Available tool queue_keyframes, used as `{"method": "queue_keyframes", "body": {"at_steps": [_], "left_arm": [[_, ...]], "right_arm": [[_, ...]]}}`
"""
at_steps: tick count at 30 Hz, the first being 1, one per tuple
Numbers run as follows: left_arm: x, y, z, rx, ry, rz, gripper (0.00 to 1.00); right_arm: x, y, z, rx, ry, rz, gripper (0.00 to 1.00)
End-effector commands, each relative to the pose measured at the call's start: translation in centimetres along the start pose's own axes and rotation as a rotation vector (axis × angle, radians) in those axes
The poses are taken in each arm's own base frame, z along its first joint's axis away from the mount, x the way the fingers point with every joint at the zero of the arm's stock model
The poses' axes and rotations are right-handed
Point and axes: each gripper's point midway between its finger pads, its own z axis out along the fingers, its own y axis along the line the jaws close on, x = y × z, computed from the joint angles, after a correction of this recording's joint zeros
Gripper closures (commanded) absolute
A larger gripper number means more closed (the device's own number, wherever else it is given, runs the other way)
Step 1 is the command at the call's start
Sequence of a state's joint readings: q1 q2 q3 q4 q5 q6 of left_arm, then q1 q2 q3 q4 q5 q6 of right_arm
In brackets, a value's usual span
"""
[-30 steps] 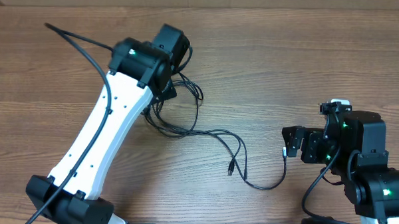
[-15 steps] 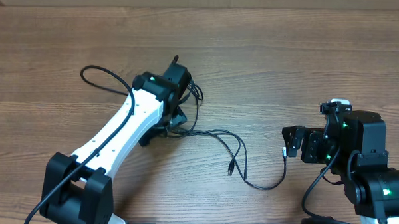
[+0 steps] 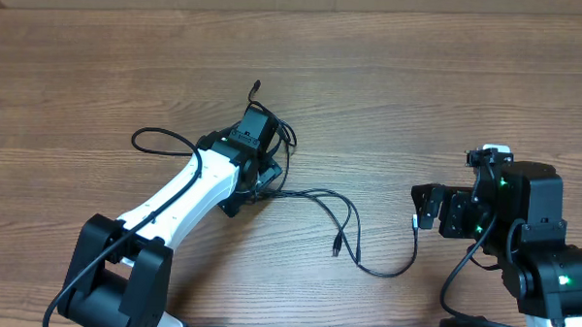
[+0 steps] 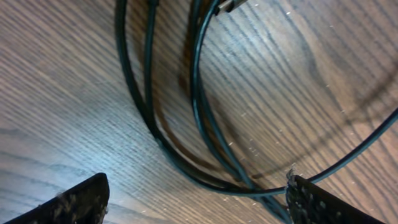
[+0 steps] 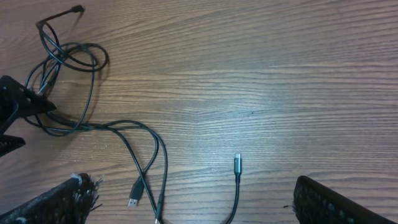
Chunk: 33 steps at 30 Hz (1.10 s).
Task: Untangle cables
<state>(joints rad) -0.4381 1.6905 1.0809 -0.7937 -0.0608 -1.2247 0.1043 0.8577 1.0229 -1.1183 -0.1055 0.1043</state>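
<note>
Fingers on my left gripper are spread wide apart. They pinch nothing. From the left wrist view I see them at the two bottom corners of the frame, low over the table. The black cables lie on the wood between them, and one cable runs right next to the finger at the lower right. I cannot tell if it touches.

From above, the left gripper sits on the tangled part of the cables, a little left of the middle of the frame. Loops poke out around it. One end sticks up toward the top of the frame. Two long cables run off to the right. One stops at a dark plug near the bottom middle. The other bends low and comes up to a silver plug, just beside my right gripper.

On the right gripper the fingers are also spread wide and hold nothing. The silver plug lies on the wood in front of them.
</note>
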Motion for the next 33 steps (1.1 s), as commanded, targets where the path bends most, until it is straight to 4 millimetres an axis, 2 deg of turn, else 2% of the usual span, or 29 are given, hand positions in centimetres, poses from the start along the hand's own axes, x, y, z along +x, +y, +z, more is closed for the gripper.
{"method": "queue_keyframes", "body": {"at_steps": [1,8,16,20,26,28,33], "left_arm": [[0.1,0.3,0.6,-0.007,0.008,-0.014,0.16],[0.4,0.9,1.5,-0.045,0.021,-0.012,0.18],[-0.2,1.3,2.0,-0.075,-0.014,-0.010,0.21],[-0.2,1.6,2.6,-0.096,-0.016,-0.010,0.32],[0.7,2.4,4.4,-0.151,0.029,-0.005,0.46],[0.9,2.6,4.6,-0.162,0.040,-0.014,0.58],[0.8,2.5,4.6,-0.156,0.035,-0.039,0.57]], "right_arm": [[-0.5,0.0,-0.4,-0.004,-0.020,0.007,0.00],[-0.5,0.0,-0.4,-0.004,-0.020,0.007,0.00],[-0.5,0.0,-0.4,-0.004,-0.020,0.007,0.00],[-0.5,0.0,-0.4,-0.004,-0.020,0.007,0.00],[-0.5,0.0,-0.4,-0.004,-0.020,0.007,0.00],[-0.5,0.0,-0.4,-0.004,-0.020,0.007,0.00],[-0.5,0.0,-0.4,-0.003,-0.020,0.007,0.00]]}}
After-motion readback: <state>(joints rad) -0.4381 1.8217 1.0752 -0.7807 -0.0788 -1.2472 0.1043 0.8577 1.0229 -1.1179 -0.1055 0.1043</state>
